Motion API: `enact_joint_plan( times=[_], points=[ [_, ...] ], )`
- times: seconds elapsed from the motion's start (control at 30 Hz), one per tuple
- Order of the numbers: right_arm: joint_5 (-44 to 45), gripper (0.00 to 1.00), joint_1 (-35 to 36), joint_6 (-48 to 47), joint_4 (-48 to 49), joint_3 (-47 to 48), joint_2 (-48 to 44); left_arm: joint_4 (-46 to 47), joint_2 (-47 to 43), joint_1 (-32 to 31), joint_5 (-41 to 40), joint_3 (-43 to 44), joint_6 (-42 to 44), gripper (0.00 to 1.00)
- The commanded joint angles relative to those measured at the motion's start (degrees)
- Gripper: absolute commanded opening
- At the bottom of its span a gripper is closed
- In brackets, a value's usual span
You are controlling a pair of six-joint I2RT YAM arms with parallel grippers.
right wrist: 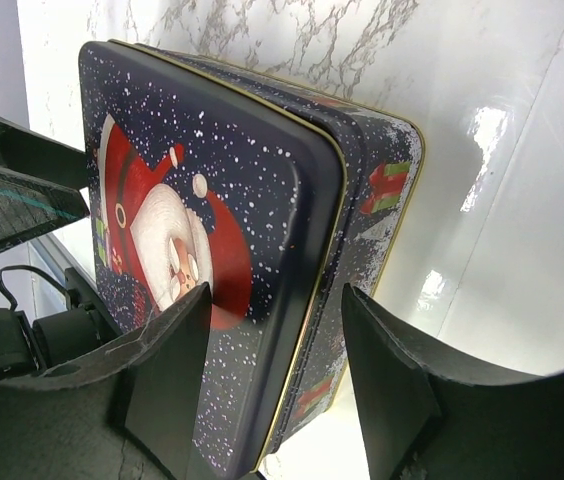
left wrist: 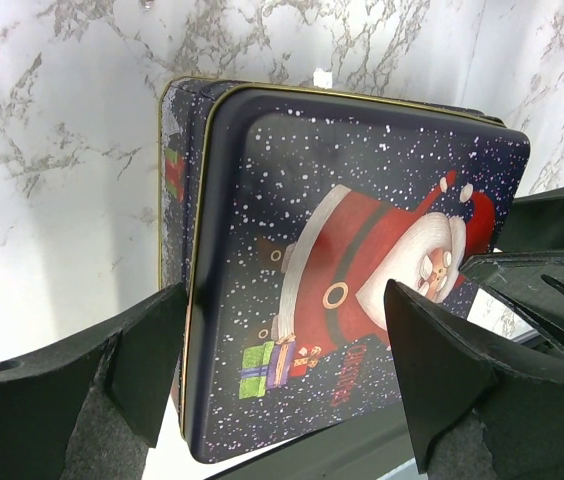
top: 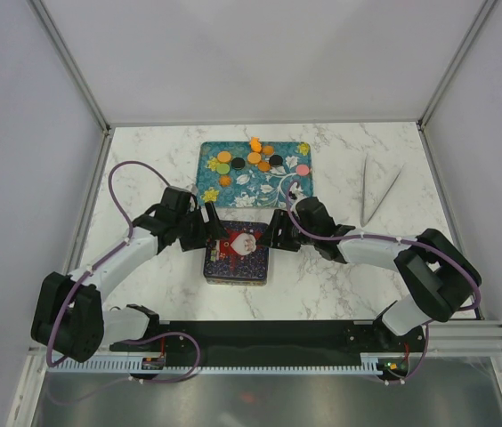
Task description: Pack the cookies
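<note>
The 2 arms reach in from their bases nearest me toward a square tin point(top: 236, 253) with a Santa on its lid. It lies flat on the marble table point(top: 313, 294) between them, and the lid is on.

The left gripper point(left wrist: 284, 300) is at the tin's left edge with its fingers spread wide. 1 finger point(left wrist: 147, 360) stands beside the side wall and the other point(left wrist: 442, 370) is above the lid near Santa's head. I cannot tell whether either pad touches the metal.

The right gripper point(right wrist: 277, 305) is at the opposite edge, also spread. It has 1 finger over the lid and 1 out beside the side wall, so the rim runs between them.

Just beyond the tin sits a teal floral tray point(top: 242, 191). The cookies point(top: 254, 159) are on it, toward its far half: orange, black, green and pink discs lying close together.

Off to the far right, well apart from the tray, lies a white pointed shape point(top: 377, 191). I cannot tell what it is.
</note>
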Motion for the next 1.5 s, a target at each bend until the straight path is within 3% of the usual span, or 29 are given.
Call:
enact_joint_plan(
  times=[0.0,0.8,1.13,1.27,1.47],
  points=[
    [1.0,0.62,0.4,-0.9,0.1,2.1,1.0,0.3,0.5,-0.4,1.6,2.3,1.1,0.87],
    [0.5,0.56,0.7,-0.9,0.5,1.6,3.3,-1.1,6.3,-1.6,0.2,6.0,0.7,0.88],
    [0.8,0.43,1.4,-0.2,3.3,-1.1,4.5,-1.2,9.0,-2.3,-1.6,5.3,0.6,0.88],
    [0.8,0.49,2.1,0.5,5.1,-2.8,4.3,-1.1,8.9,-2.6,-2.6,4.8,0.2,0.89],
    [1.8,0.68,2.2,-1.0,2.1,-3.0,1.2,-1.2,8.5,-2.7,-4.0,4.0,-0.1,0.90]
  ],
)
